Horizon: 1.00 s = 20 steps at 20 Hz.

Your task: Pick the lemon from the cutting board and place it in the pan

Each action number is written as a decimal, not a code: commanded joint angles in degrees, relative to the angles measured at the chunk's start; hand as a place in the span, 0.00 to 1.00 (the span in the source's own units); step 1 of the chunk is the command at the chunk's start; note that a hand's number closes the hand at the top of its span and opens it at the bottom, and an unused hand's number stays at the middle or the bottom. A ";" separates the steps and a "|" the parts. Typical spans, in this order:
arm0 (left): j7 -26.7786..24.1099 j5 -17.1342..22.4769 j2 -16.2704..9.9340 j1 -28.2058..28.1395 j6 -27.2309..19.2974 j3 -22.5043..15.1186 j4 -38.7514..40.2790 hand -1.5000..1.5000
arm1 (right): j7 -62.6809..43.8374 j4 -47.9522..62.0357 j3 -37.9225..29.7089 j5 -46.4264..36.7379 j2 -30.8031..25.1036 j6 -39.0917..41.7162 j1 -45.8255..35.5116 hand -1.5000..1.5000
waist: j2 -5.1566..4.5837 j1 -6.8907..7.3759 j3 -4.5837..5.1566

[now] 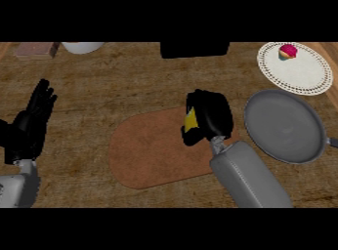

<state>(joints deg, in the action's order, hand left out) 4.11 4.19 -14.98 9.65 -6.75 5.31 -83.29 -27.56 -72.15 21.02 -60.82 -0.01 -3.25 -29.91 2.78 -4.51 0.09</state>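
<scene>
Counter (129,88): wood-grain, bears everything. Cutting board (158,151): brown, rounded, centre. Pan (284,127): grey, just right of the board, nothing in it, handle pointing right. Right hand (211,117): over the board's upper right corner, fingers curled round the lemon (190,119); only a yellow sliver shows. Left hand (31,122): resting at the left edge, fingers straight. You can expect the lemon to be light, rigid, rounded and prone to rolling; wrap it across its middle.

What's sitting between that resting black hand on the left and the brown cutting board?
Nothing: in the head view only bare wooden counter separates the left hand from the cutting board.
</scene>
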 commanded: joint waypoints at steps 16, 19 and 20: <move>-1.15 -0.72 1.82 4.36 1.64 -1.23 2.19 0.50 | -8.28 -36.79 -18.59 7.43 -13.47 -1.94 18.30 1.00 | -2.90 3.96 -0.10; 1.55 -0.12 1.04 2.38 2.61 -1.60 -3.19 0.50 | -0.04 -23.90 -23.23 8.54 -14.93 -8.98 17.48 1.00 | -2.94 4.91 -0.15; 4.34 -3.71 3.21 5.08 -1.83 -3.82 -4.03 0.50 | 3.84 -25.38 -25.11 12.99 -16.71 -8.21 19.81 1.00 | -2.86 4.43 -0.16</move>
<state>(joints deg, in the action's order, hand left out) 5.85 3.07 -13.61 13.04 -5.75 3.54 -85.43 -31.95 -103.24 1.94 -52.40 -12.80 -8.74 -11.80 0.00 -0.28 -0.04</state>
